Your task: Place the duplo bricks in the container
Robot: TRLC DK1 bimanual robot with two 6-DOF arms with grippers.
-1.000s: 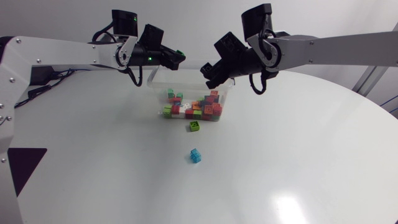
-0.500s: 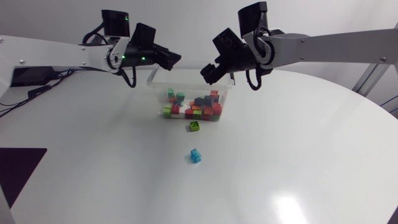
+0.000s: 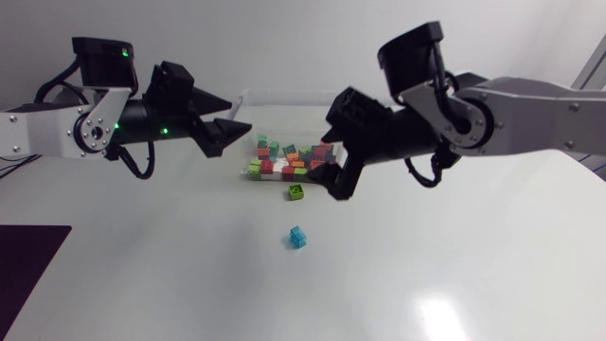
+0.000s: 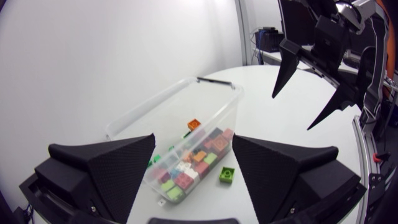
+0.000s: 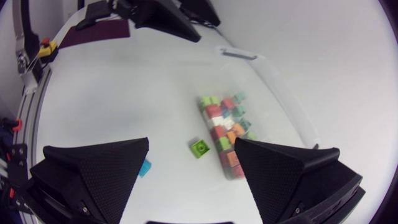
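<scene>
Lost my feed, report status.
Left gripper, right gripper open, empty. Green brick, blue brick on table, outside container. Nothing in the way.

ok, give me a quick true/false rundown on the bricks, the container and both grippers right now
1. The left gripper and the right gripper are both open and hold nothing. True.
2. The green brick is inside the container. False: it lies on the table just outside the container wall.
3. The blue brick sits on the table, apart from the container. True.
4. The container is empty. False: it already holds many bricks of mixed colours.
</scene>
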